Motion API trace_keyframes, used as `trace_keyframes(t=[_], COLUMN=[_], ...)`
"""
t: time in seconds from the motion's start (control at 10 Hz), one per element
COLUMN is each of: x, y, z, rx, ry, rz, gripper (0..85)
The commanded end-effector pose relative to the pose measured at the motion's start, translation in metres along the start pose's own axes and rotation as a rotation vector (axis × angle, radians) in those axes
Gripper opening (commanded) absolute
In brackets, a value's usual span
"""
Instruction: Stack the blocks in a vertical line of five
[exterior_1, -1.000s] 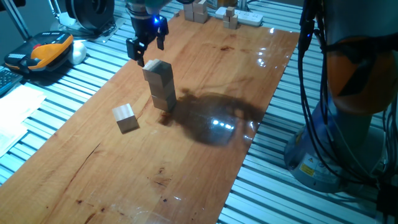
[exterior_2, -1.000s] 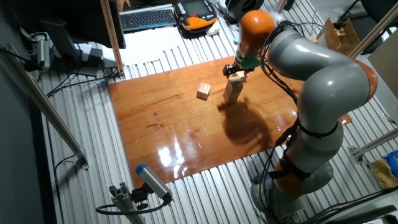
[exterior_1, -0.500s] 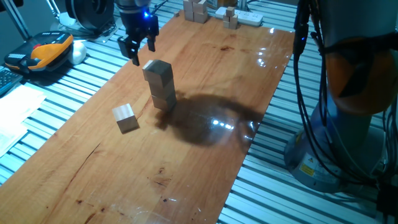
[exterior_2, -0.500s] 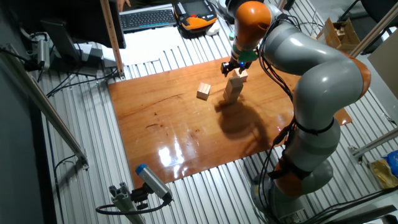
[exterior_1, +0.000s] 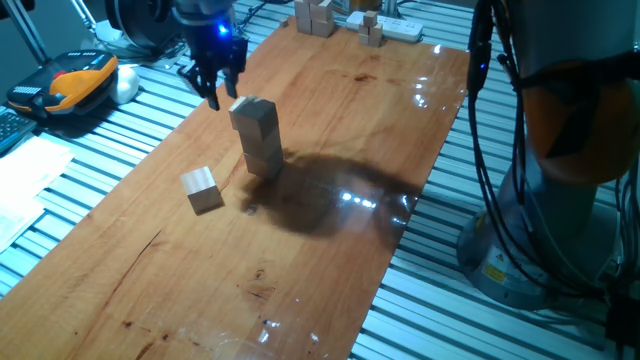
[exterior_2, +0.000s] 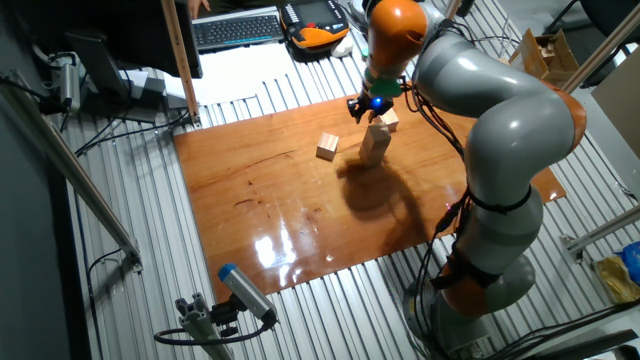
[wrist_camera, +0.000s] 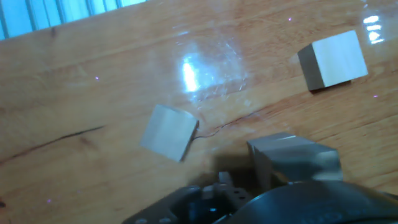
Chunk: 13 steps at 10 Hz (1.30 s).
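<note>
Retreating leftward from stack (exterior_1: 258, 138), end effector (exterior_1: 212, 82) closing, empty; loose block (exterior_1: 201, 189) on worktop (exterior_1: 330, 260) likely next.

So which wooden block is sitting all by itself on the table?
The lone block lying flat on the table, toward the front. Some other blocks form a stack, one on top of another, just beside the gripper.

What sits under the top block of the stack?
Under the top block stand more blocks, down to the board. Their seams blur, so the count is unclear. The hand hovers apart, empty.
</note>
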<state>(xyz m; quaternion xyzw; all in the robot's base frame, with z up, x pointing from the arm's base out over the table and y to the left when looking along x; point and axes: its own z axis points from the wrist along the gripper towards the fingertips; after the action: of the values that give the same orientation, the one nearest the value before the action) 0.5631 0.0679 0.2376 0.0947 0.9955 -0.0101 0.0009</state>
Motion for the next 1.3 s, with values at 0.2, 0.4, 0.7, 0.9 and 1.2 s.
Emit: trace_keyframes(t=[0.2,0.4,0.7,0.9,1.2], x=[0.001,0.002,0.002,-0.002,-0.004], y=[0.016,0.021,0.027,0.032,0.046], z=[-0.004,-0.003,0.0,0.007,0.017], rx=[0.001,0.099,0.044,-0.095,-0.095], ry=[0.032,0.023,0.027,0.068,0.023], rz=[0.019,0.12,0.323,0.258,0.248], gripper=[0.0,0.0,0.0,0.0,0.0])
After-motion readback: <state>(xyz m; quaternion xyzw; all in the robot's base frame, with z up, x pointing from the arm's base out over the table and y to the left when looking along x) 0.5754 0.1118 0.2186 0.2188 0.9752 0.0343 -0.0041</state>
